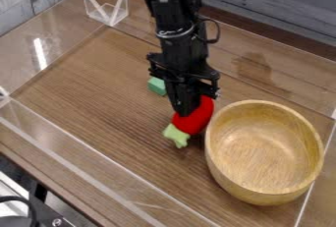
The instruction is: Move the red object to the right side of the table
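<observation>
The red object point(195, 120), a small rounded toy fruit with a pale green leafy tip at its lower left, is held just above the brown wood-grain table point(92, 93) just left of the wooden bowl. My gripper point(190, 105) points almost straight down from the black arm and its fingers are shut on the top of the red object. The fingertips are partly hidden against the fruit.
A large wooden bowl point(265, 149) stands at the right, close to the fruit. A plain green block point(157, 85) sits behind the gripper, partly hidden by it. Clear acrylic walls point(79, 182) edge the table, and a clear stand point(105, 13) is at the back left.
</observation>
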`<move>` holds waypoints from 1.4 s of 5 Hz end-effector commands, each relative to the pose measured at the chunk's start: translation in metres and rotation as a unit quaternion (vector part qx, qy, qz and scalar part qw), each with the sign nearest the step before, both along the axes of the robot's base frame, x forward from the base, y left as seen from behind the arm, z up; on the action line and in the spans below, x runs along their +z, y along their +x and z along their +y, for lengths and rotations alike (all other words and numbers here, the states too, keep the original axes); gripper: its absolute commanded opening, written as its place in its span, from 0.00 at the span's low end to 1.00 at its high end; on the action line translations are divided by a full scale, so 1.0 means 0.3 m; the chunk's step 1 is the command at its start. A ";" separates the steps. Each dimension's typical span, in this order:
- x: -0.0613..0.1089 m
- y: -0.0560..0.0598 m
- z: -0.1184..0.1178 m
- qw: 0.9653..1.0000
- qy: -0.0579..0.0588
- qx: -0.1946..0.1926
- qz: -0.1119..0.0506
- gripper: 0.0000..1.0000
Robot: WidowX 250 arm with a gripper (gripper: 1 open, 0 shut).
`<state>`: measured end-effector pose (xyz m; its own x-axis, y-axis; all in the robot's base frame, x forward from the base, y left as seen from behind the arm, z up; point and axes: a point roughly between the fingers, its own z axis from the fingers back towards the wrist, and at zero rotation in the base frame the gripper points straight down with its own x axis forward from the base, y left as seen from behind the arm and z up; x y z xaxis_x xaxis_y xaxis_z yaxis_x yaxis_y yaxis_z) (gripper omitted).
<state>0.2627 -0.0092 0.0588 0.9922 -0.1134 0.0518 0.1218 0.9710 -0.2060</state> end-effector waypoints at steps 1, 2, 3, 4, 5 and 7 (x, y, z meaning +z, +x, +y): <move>0.043 0.038 0.003 1.000 0.001 -0.001 -0.029 0.00; 0.033 0.032 0.008 1.000 0.002 -0.004 -0.027 0.00; 0.018 0.021 0.014 1.000 0.004 -0.008 -0.022 0.00; 0.005 0.010 0.020 1.000 0.006 -0.011 -0.018 0.00; 0.017 0.020 0.016 1.000 0.004 -0.012 -0.022 0.00; 0.041 0.038 0.010 0.999 0.000 -0.014 -0.030 0.00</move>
